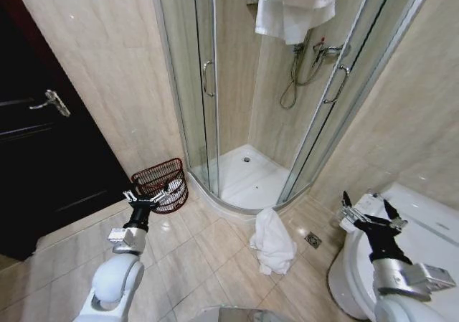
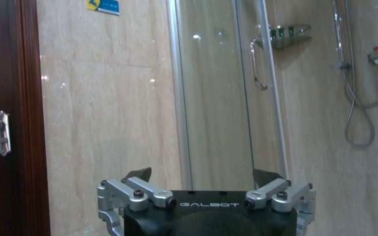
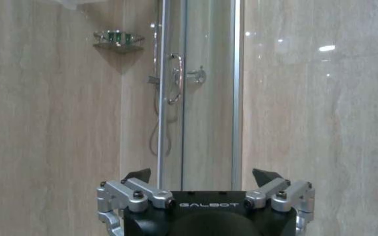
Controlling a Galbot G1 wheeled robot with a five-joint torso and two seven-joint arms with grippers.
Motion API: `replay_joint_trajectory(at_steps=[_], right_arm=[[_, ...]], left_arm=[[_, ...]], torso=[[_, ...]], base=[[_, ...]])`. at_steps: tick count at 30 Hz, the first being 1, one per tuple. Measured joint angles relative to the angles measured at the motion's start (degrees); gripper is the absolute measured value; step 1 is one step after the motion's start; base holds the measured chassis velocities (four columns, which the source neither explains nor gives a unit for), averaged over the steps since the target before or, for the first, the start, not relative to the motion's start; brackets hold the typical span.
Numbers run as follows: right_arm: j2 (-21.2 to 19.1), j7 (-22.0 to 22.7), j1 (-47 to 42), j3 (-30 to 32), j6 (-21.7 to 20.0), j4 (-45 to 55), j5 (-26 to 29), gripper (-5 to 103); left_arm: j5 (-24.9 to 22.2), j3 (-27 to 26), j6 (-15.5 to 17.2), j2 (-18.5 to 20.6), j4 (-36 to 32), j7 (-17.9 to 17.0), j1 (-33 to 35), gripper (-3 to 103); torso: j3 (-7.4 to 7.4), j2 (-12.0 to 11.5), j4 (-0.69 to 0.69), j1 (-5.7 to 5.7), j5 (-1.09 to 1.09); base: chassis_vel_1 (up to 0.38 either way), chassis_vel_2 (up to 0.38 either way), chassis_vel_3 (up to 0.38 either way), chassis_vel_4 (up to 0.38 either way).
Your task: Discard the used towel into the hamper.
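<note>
The used towel, white and crumpled, lies on the tiled floor just outside the shower's curved threshold. The hamper, a dark red-brown openwork basket, stands on the floor against the wall to the left of the shower. My left gripper is open and held up in front of the hamper, with nothing between its fingers. My right gripper is open too, raised over the toilet at the right, well to the right of the towel. In the wrist views the left gripper and the right gripper face the wall and shower glass with jaws spread.
A glass shower enclosure with a white tray stands ahead, and white towels hang over its top. A dark door is at the left and a white toilet at the right. A floor drain sits beside the towel.
</note>
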Motion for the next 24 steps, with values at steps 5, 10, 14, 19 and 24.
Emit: replay_joint_trajectory(at_steps=[5, 10, 14, 19, 24], right_arm=[[-0.09, 0.02, 0.1, -0.02, 0.04, 0.24, 0.31, 100], [0.04, -0.14, -0.1, -0.31, 0.41, 0.58, 0.31, 100], [-0.03, -0.21, -0.4, -0.23, 0.54, 1.14, 0.5, 100], [0.04, -0.32, -0.83, -0.19, 0.81, 1.69, 0.73, 100], [0.06, -0.37, -1.02, -0.1, 1.02, 1.93, 0.78, 100]], left_arm=[[0.31, 0.01, 0.09, -0.3, -0.31, -0.05, 0.1, 100], [0.72, -0.01, 0.2, -0.67, -1.64, -0.13, 0.66, 100], [0.76, -0.3, 0.22, -0.7, -2.39, -0.16, 0.95, 100], [0.77, -0.72, 0.22, -0.52, -2.92, -0.2, 1.15, 100], [0.72, -0.84, 0.22, -0.31, -3.3, -0.23, 1.19, 100]], torso=[[0.63, 1.07, 0.0, 0.44, 0.0], [1.44, 2.62, 0.0, 1.18, 0.0], [2.01, 3.66, 0.0, 1.64, 0.0], [2.87, 5.17, 0.0, 2.3, 0.0], [3.66, 6.62, 0.0, 2.97, 0.0]], base=[[0.0, 0.0, 0.0, 0.0], [0.0, 0.0, 0.0, 0.0], [0.0, 0.0, 0.0, 0.0], [0.0, 0.0, 0.0, 0.0], [0.0, 0.0, 0.0, 0.0]])
